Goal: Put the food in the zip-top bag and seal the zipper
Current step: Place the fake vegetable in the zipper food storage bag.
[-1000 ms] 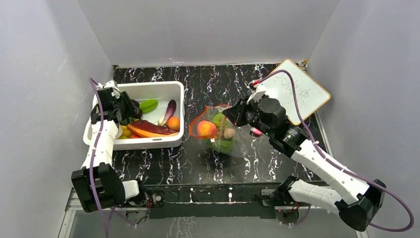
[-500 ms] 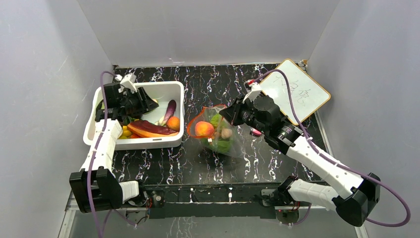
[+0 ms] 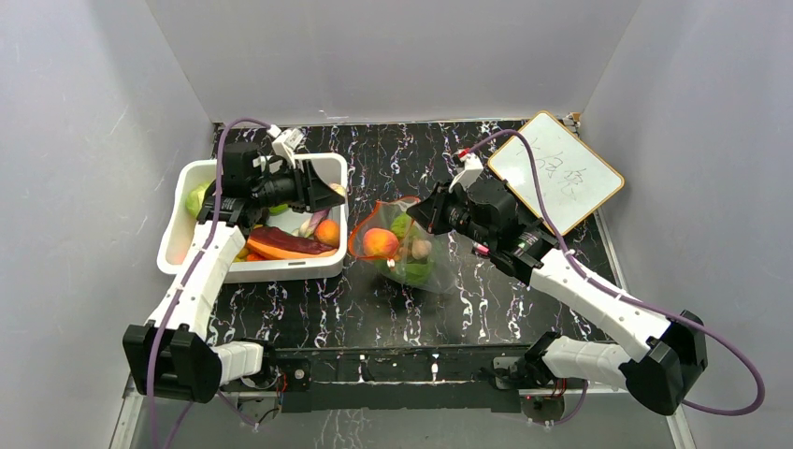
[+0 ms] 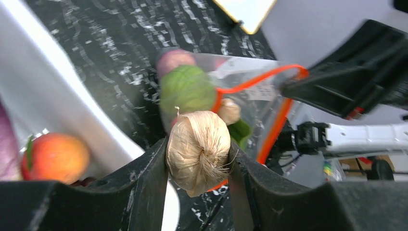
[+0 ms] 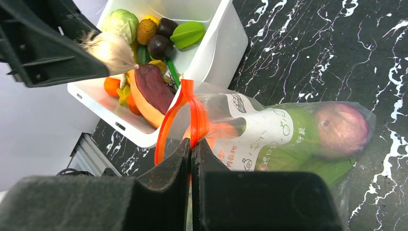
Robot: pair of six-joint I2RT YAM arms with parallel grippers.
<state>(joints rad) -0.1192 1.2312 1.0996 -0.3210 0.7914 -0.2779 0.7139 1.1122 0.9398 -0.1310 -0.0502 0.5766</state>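
Note:
My left gripper [image 4: 198, 144] is shut on a pale beige bulb [image 4: 198, 150] with a tuft of root fibres. In the top view the left gripper [image 3: 329, 194] hangs over the right end of the white bin [image 3: 281, 271], pointing at the zip-top bag [image 3: 410, 254]. My right gripper [image 5: 191, 142] is shut on the zipper [image 5: 196, 115], holding the bag's mouth up and open toward the bin. Inside the bag lie a peach [image 3: 379, 243], green leafy pieces [image 3: 418, 272] and a pale mushroom [image 3: 424, 249]. More food fills the bin, including a cabbage [image 5: 121, 21].
A whiteboard [image 3: 556, 173] leans at the back right. A small pink block [image 3: 482, 249] lies beside the right arm. An orange fruit [image 3: 326, 231] and a red-orange slice [image 3: 281, 245] lie in the bin. Grey walls enclose the black marbled table [image 3: 309, 309].
My left arm has risen from the bin's left end and swung right toward the bag, carrying the bulb. My right gripper has drawn the bag's mouth slightly left.

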